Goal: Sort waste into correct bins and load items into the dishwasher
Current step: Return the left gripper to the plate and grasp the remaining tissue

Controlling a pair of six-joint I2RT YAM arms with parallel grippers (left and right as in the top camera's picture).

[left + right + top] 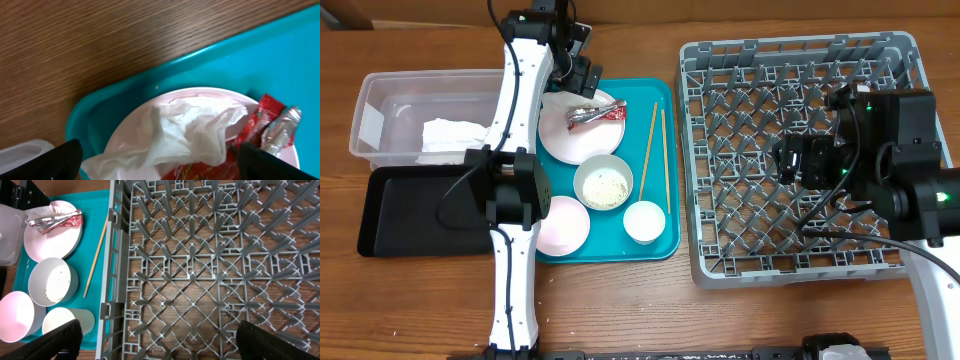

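A white plate (pixel 570 135) at the back of the teal tray holds a red sauce packet (pixel 598 115) and a crumpled white napkin (pixel 190 132). My left gripper (pixel 582 78) is open just above that plate, its fingers on either side of the napkin (pixel 157 160), with the packet (pixel 260 122) by the right finger. Another white napkin (pixel 450 135) lies in the clear tub (pixel 380 100). My right gripper (pixel 795 160) is open and empty over the grey dish rack (pixel 692 150), which also fills the right wrist view (pixel 200 280).
The teal tray (pixel 665 240) also holds a bowl with rice (pixel 603 184), a pink bowl (pixel 563 222), a small white cup (pixel 644 221) and wooden chopsticks (pixel 655 150). A black tray (pixel 390 215) lies in front of the clear tub.
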